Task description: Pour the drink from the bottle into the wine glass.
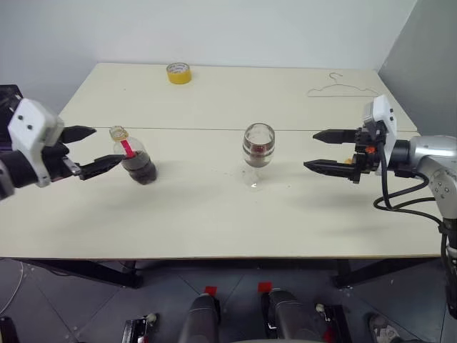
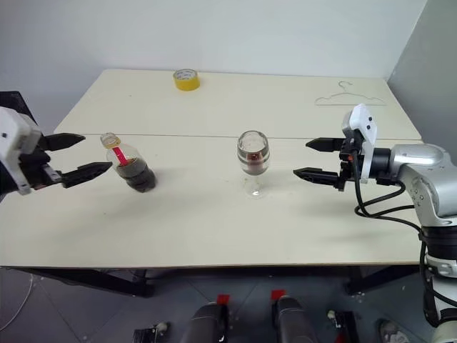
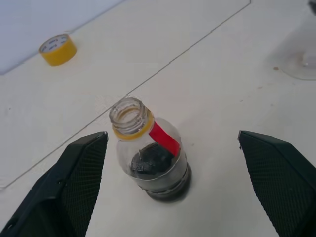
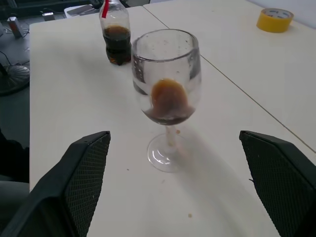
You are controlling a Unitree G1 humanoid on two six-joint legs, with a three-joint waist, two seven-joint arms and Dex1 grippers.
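Bottle point(image 1: 136, 161) stands upright on the table point(image 1: 214, 214), cap off, mouth open, yellow ring and red strip at the neck; dark drink point(image 3: 158, 170) fills roughly the lower half. Wine glass point(image 1: 258, 153) stands upright mid-table, well apart from the bottle, with a little dark liquid in the bowl and small drops on the tabletop near its foot.

Left gripper point(image 1: 89, 150) is spread wide, fingers either side of the bottle, not touching it. Right gripper point(image 1: 332, 150) is likewise spread, just beside the glass, nothing held.

Handling, as judged: the bottle is about half full, so it has some weight low down; thin plastic will likely dent if squeezed hard. Best gripped around the mid-body, below the shoulder. The glass is rigid, smooth, fragile, top-heavy; if steadied, the bowl should be clasped gently.

Yellow tape roll point(image 1: 178, 73) and wire hanger point(image 1: 341, 88) lie at the far edge, out of the way.
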